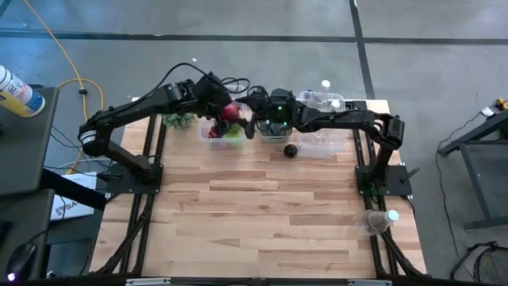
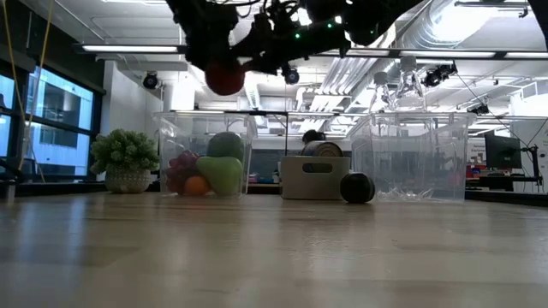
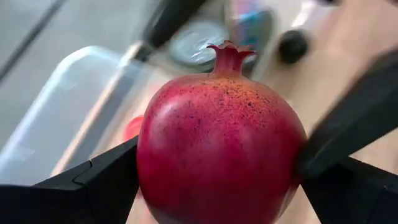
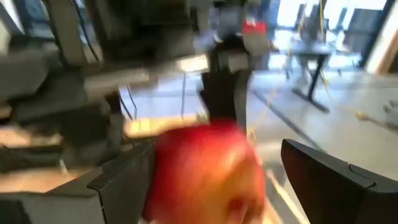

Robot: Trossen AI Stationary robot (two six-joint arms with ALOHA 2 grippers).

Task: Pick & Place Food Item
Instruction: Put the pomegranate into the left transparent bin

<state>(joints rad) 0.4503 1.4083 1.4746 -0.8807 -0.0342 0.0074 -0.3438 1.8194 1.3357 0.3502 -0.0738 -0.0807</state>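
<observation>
pomegranate (image 3: pixel 221 143) base hidden between left hand (image 3: pixel 217 168) fingers

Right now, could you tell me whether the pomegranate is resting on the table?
No, the left gripper holds the pomegranate in the air above the clear bin.

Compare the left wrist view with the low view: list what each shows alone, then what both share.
Only the left wrist view shows the pomegranate's crown and speckled skin, pinched between the left gripper's dark fingers. Only the low view shows the clear bin with green, purple and orange fruit, the potted plant, and the clear bin with plastic bottles. Both show the red pomegranate held aloft and the dark round fruit on the table.
</observation>
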